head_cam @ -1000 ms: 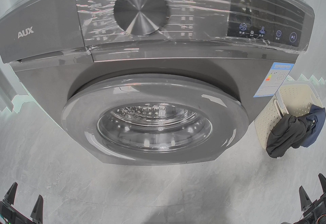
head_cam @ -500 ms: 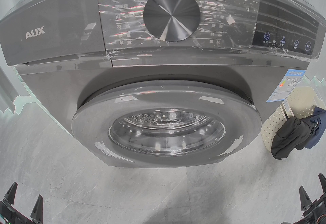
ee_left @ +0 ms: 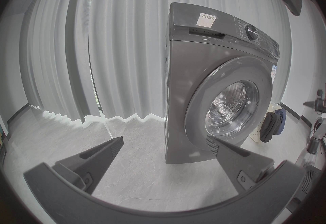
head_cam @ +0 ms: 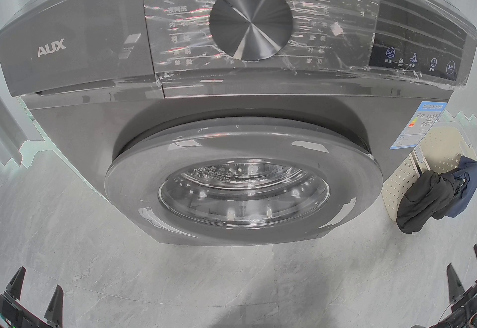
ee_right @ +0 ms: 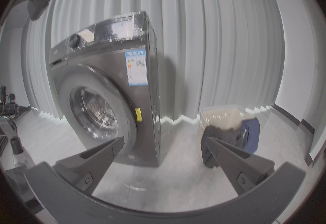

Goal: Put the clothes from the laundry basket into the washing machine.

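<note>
A grey front-loading washing machine (head_cam: 238, 110) stands in front of me with its round glass door (head_cam: 243, 180) closed. To its right, on the floor, is a cream perforated laundry basket (head_cam: 439, 145). A black garment (head_cam: 425, 199) and a dark blue one (head_cam: 464, 185) hang over its front rim. My left gripper (head_cam: 38, 280) sits low at the left, open and empty, well short of the machine. My right gripper (head_cam: 463, 258) is low at the right, open and empty, nearer than the basket (ee_right: 220, 116). The black garment (ee_right: 217, 143) and the blue garment (ee_right: 251, 134) lie beyond its fingers.
Pale pleated curtains (ee_left: 119, 48) hang behind the machine and basket. A white wall (ee_right: 295, 65) runs to the right of the basket. Bare grey floor (head_cam: 223, 274) lies between me and the machine.
The head camera shifted a second ago, so the machine now sits further right and larger. Since then the right gripper has risen slightly higher in the head view. The left gripper is unchanged.
</note>
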Tool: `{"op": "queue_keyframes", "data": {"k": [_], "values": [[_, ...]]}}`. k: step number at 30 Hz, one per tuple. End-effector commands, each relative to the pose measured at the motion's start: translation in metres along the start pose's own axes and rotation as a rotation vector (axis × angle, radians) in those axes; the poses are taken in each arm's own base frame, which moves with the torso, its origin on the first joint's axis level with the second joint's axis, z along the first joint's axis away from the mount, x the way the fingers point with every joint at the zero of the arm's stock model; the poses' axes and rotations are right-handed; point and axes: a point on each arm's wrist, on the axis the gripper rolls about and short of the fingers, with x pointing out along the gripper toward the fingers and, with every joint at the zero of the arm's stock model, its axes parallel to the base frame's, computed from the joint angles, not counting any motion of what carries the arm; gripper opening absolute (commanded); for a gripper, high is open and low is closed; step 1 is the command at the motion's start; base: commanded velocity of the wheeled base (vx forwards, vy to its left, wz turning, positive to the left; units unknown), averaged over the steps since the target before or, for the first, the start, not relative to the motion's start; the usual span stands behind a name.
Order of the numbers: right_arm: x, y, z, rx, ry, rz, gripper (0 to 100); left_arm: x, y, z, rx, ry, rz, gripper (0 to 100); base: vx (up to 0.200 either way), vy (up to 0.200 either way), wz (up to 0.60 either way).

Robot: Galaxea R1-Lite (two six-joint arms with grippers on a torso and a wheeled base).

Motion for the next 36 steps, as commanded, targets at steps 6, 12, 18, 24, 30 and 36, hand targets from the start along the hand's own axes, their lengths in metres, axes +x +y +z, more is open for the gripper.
{"op": "queue_keyframes", "data": {"k": [6,12,18,24,30,36], "values": [[0.023,0.004,0.049,0.002,0.082,0.238,100,0.000,0.000,-0.005,0.001,0.001,-0.001,100,0.000,0.000,0.00],[0.054,0.008,0.046,0.064,0.278,0.436,100,0.000,0.000,-0.005,0.002,0.001,-0.001,100,0.000,0.000,0.00],[0.100,0.007,0.048,0.102,0.366,0.449,100,0.000,0.000,-0.005,0.002,0.001,-0.001,100,0.000,0.000,0.00],[0.150,0.022,0.056,0.117,0.335,0.457,100,0.000,0.000,-0.005,0.002,0.001,-0.003,100,0.000,0.000,0.00],[0.166,0.058,0.050,0.150,0.350,0.510,100,0.000,0.000,-0.005,0.002,0.001,-0.003,100,0.000,0.000,0.00],[0.182,0.073,0.053,0.139,0.292,0.535,100,0.000,0.000,-0.005,0.002,0.001,-0.003,100,0.000,0.000,0.00]]}}
